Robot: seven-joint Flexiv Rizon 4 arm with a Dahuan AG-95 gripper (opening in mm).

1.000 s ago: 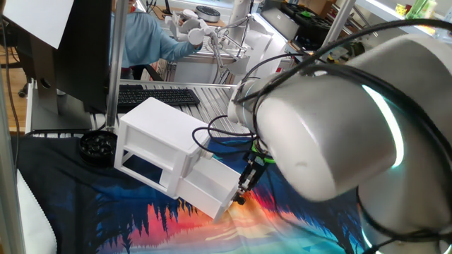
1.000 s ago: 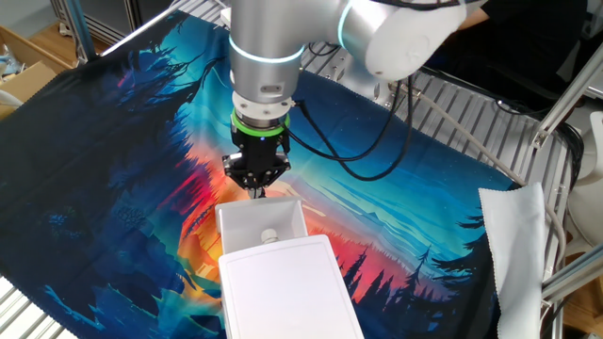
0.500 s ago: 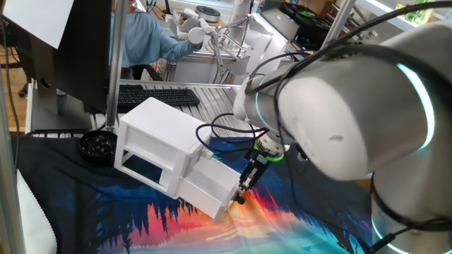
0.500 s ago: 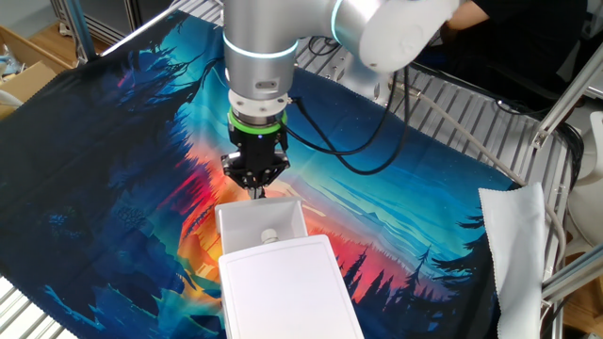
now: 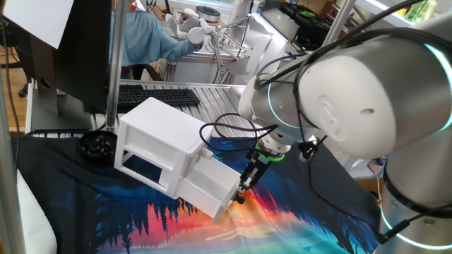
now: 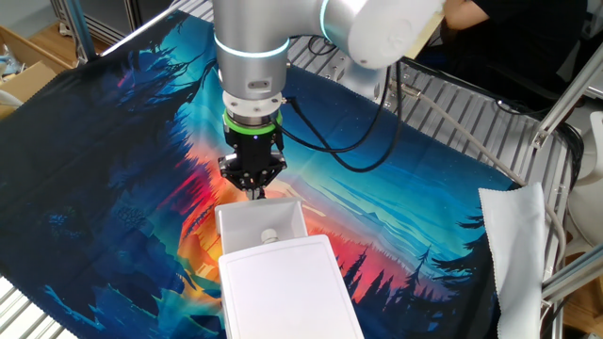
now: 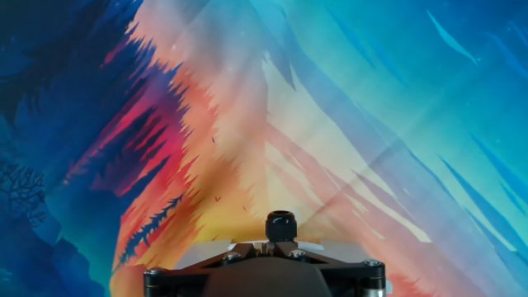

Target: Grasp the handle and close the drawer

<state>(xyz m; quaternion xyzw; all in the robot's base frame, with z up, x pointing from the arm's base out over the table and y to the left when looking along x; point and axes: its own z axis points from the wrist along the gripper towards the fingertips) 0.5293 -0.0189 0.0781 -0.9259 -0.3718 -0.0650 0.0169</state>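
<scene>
The small white cabinet (image 5: 157, 132) stands on the colourful cloth, and it also shows in the other fixed view (image 6: 287, 292). Its bottom drawer (image 5: 209, 185) is pulled out, and from above I see into it (image 6: 259, 219). My gripper (image 5: 243, 192) is at the drawer's front, fingers pointing down (image 6: 252, 189). In the hand view the tiny dark handle (image 7: 280, 226) sits right at the tips of my gripper (image 7: 279, 241), whose jaws are closed together on it. The paler knob of the top drawer (image 5: 207, 152) sits above the open drawer.
A round black object (image 5: 97, 145) lies left of the cabinet. A keyboard (image 5: 157, 96) sits behind it on the metal table. White cloth (image 6: 518, 245) hangs at the left edge. A person in blue (image 5: 145, 37) sits at the back.
The arm's upper links have swung and shifted slightly, while the gripper has stayed on the handle. The drawer has not visibly moved.
</scene>
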